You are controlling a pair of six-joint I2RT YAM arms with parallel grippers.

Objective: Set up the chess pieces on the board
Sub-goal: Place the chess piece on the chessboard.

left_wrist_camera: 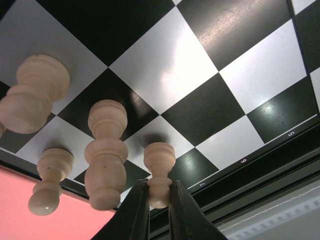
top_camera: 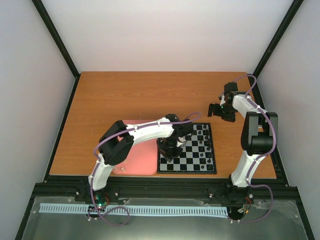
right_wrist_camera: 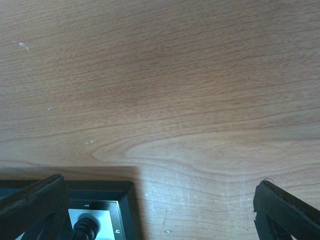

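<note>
Since a piece is being set down, left gripper [left_wrist_camera: 159, 189]: fingers together, clamped on the head of the held piece [left_wrist_camera: 160, 167]. Gripping the top leaves the base free to meet its square.
Held piece: upright over a pale square in the board's near-left corner, one row in from the near edge. I cannot tell whether the base touches yet.
Cream pieces [left_wrist_camera: 105, 155]: three more stand upright just beside it, toward the board's left edge, each on its own square. This is likely one side's ranks being built opposite the black ones.
Tray [top_camera: 142, 155]: salmon-pink, set against the board's left edge. I judge it to be the supply spot, kept close so the reach is short.
Board [top_camera: 192, 162]: at the near edge of the surface [top_camera: 125, 95], right of centre, between the two arms.
Writing: white numerals [left_wrist_camera: 243, 161] on the board's near border appear to read 5, 6, 7. No brand is visible.
Black pieces [top_camera: 202, 135]: lined up along the board's right side.
Right gripper [right_wrist_camera: 160, 202]: fingers wide apart and holding nothing, over bare wood off the board's far-right corner. It is probably parked clear of the left arm's work.
Far-right corner: one black piece [right_wrist_camera: 86, 225] stands on a pale square. The border marks there are too small to read.
</note>
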